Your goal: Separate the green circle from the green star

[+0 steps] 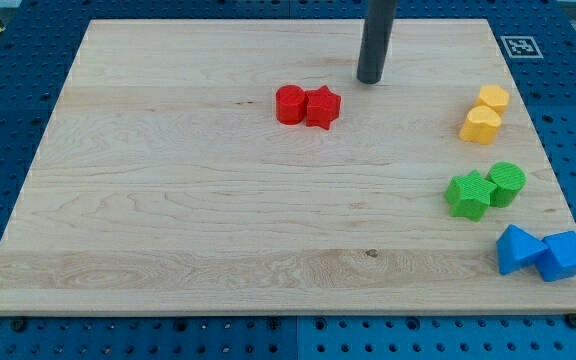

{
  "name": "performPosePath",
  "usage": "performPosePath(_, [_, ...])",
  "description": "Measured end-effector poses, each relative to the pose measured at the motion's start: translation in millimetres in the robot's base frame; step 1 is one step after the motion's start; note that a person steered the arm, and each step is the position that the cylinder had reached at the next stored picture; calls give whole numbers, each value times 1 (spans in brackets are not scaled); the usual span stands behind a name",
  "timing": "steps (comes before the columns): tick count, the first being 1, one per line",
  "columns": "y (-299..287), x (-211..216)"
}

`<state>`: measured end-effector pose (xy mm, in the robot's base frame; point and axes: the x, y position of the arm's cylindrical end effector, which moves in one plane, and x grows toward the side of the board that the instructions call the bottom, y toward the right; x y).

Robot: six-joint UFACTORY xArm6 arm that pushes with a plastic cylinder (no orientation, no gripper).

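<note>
Eight blocks sit on the wooden board point(168, 200). Upper centre: red circle point(290, 103) touching red star point(322, 107); my tip point(371, 80), bare rod holding nothing, stands just right. Right edge: green star point(469, 194) touching green circle point(507, 183).

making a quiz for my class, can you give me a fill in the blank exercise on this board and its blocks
1. The green star touches the green ____ on its right in the view.
2. My tip rests toward the view's top, nearest the two ____ blocks.
3. The two blue blocks lie in the view's bottom ____ corner.
4. The blocks above the green pair in the view are ____.

Missing words: circle; red; right; yellow
</note>
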<state>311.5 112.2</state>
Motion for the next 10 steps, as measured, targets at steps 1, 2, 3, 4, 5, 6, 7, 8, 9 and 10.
performPosePath(1, [0,0])
performPosePath(2, [7,-2])
performPosePath(3, [83,-7])
performPosePath(4, [199,-7])
performPosePath(5, [233,-7])
performPosePath(6, [233,1])
performPosePath(7, [233,64])
performPosePath(8, [233,141])
performPosePath(9, [221,192])
performPosePath(10, [183,195])
